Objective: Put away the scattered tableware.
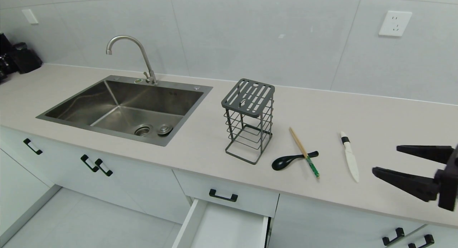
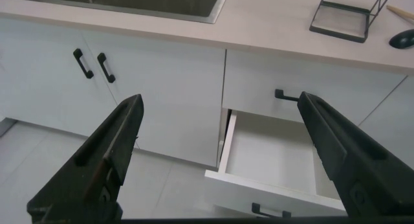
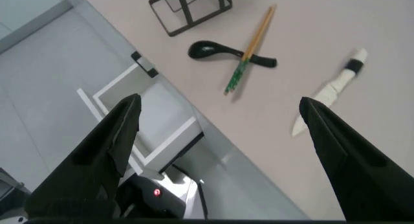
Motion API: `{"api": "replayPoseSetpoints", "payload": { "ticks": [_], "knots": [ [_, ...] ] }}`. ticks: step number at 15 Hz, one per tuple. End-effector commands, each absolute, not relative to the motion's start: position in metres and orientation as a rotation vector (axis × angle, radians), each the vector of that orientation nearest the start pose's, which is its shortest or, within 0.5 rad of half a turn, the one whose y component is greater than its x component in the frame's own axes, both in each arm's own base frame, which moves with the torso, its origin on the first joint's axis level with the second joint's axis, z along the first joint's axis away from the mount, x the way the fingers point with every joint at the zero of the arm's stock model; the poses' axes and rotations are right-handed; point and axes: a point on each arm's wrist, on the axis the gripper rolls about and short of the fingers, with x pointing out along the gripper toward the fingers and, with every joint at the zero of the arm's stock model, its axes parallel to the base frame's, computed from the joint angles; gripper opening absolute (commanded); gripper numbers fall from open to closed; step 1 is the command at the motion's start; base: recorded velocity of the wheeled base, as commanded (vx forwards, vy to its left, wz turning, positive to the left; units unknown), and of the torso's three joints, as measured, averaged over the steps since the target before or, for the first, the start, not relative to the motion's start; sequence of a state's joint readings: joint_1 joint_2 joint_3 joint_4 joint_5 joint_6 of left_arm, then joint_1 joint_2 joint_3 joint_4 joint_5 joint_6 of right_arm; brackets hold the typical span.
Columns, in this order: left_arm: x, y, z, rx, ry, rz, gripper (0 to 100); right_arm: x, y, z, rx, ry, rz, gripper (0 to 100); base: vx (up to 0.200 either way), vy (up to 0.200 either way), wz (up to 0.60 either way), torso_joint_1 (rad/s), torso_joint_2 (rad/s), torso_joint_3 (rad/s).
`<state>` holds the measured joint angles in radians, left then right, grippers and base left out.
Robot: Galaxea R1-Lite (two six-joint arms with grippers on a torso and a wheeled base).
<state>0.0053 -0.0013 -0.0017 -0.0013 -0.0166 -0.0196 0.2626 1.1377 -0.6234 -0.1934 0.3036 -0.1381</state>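
Spoon: glossy black spoon with an oval bowl, flat on the pale matte countertop.
Chopsticks: slim wooden chopsticks, green-patterned at the near end, crossing the spoon's handle.
Knife: white knife with a tapered blade and black-banded handle, between chopsticks and right gripper, touching neither.
Rack: dark wire rack with a slatted top, upright just beside the spoon.
Right gripper: we see the right gripper with its 2 black wedge fingers spread wide and empty, right of the knife.
Left gripper: left gripper equally wide and empty, facing the white pulled-out drawer.
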Motion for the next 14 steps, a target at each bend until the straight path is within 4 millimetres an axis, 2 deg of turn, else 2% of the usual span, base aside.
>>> {"api": "replayPoseSetpoints", "payload": {
  "ticks": [1,2,4,7,9,10,13,14],
  "knots": [
    [-0.023,-0.001,0.076,-0.020,-0.003,-0.011,100,0.204,0.081,0.217,-0.154,0.368,0.643,100,0.000,0.000,0.00,0.000,0.00,0.000],
    [-0.023,-0.001,0.076,-0.021,-0.003,-0.011,100,0.214,0.085,0.215,-0.159,0.379,0.631,100,0.000,0.000,0.00,0.000,0.00,0.000],
    [-0.023,-0.001,0.076,-0.020,-0.003,-0.011,100,0.217,0.086,0.209,-0.161,0.385,0.616,100,0.000,0.000,0.00,0.000,0.00,0.000],
    [-0.023,-0.001,0.076,-0.020,-0.003,-0.011,100,0.197,0.079,0.193,-0.164,0.399,0.612,100,0.000,0.000,0.00,0.000,0.00,0.000],
    [-0.023,-0.001,0.076,-0.020,-0.003,-0.011,100,0.194,0.076,0.179,-0.175,0.449,0.571,100,0.000,0.000,0.00,0.000,0.00,0.000],
    [-0.023,-0.001,0.076,-0.020,-0.003,-0.011,100,0.195,0.076,0.178,-0.175,0.452,0.565,100,0.000,0.000,0.00,0.000,0.00,0.000],
    [-0.023,-0.001,0.076,-0.020,-0.001,-0.011,100,0.213,0.079,0.166,-0.179,0.521,0.523,100,0.000,0.000,0.00,0.000,0.00,0.000],
    [-0.023,-0.001,0.076,-0.021,-0.001,-0.011,100,0.223,0.089,0.163,-0.193,0.532,0.548,100,0.000,0.000,0.00,0.000,0.00,0.000]
  ]
}}
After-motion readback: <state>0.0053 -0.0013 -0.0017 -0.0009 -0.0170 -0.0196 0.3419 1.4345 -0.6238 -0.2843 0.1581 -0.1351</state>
